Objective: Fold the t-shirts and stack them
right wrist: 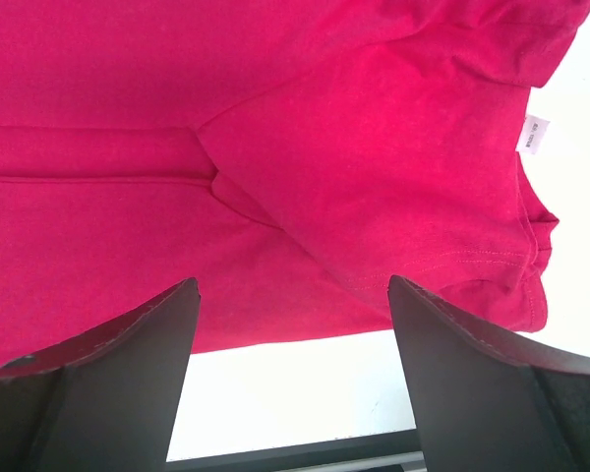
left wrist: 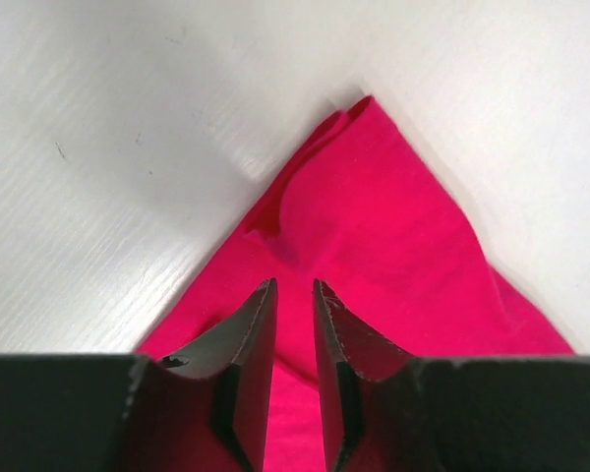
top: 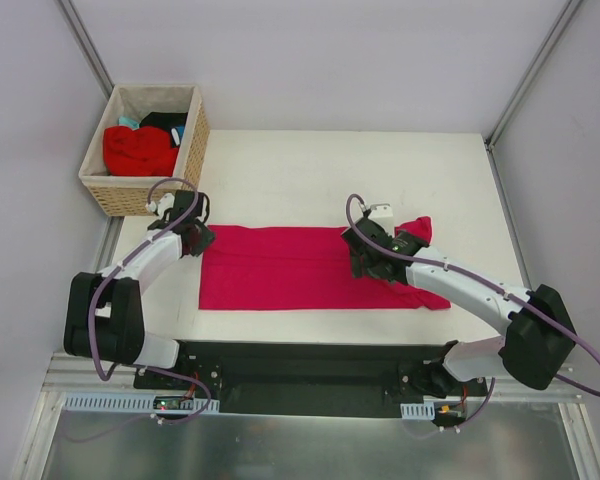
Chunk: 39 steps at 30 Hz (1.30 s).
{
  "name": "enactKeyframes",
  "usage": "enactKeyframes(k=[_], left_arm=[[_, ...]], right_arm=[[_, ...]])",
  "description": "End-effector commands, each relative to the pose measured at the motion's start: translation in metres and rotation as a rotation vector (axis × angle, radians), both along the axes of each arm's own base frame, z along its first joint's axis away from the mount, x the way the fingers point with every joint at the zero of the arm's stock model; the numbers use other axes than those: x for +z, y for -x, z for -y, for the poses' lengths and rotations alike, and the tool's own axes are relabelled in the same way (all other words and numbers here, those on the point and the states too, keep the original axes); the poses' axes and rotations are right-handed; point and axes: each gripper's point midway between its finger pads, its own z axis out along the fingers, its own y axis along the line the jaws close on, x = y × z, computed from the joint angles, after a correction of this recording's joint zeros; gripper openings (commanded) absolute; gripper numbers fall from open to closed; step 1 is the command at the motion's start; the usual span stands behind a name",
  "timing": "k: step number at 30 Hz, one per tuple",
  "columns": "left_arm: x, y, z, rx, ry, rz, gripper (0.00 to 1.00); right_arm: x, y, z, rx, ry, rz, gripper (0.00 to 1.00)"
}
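Left tool (left wrist: 293,285) first: its two fingers are drawn nearly together, only a slim gap between them, tips down at the corner of the crimson-pink t-shirt (top: 290,270). Is cloth pinched in there? Cannot tell; pink shows through the gap, and that is all. Right tool (right wrist: 290,283) is spread wide, jaws well apart, nothing between them, poised over the same shirt's right-hand part.

Count it up: two arms, two tools, one table (top: 330,160), one wicker basket (top: 120,195). One crimson-pink t-shirt lies flat across the near half of the table, spread in a long band from left to right, one sleeve (top: 417,228) poking out toward the far side at its right end. In the basket, at the table's far left corner, one brighter red t-shirt (top: 138,150) sits on top, with a patch of black cloth (top: 165,120) and a sliver of teal cloth (top: 128,122) behind it. How many garments those two patches make, I cannot tell.

The overhead view alone gives the basket and the shirt's whole outline. The left wrist view alone shows the shirt's corner as a pointed wedge on the white table, a small ridge of cloth just ahead of the fingertips. The right wrist view alone picks up the small white neck label (right wrist: 534,135), a folded flap lying over the body, and the hem stitching.
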Motion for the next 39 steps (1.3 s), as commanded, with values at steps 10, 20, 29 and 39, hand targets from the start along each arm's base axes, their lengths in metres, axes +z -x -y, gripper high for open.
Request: enactKeyframes(k=[10, 20, 29, 39], left_arm=[[-0.007, -0.02, -0.012, 0.058, -0.05, -0.019, 0.22], [-0.01, -0.02, -0.015, 0.067, -0.054, -0.025, 0.2], [-0.016, -0.008, -0.019, 0.077, -0.056, -0.043, 0.0], [-0.008, 0.022, -0.007, 0.047, 0.028, -0.007, 0.0]], right_arm=[[0.004, 0.0, 0.003, 0.001, 0.006, 0.024, 0.82], [-0.003, 0.0, 0.002, -0.003, 0.014, 0.006, 0.82], [-0.004, 0.001, 0.003, -0.01, 0.013, 0.004, 0.82], [-0.004, 0.004, 0.002, -0.012, 0.0, 0.0, 0.82]])
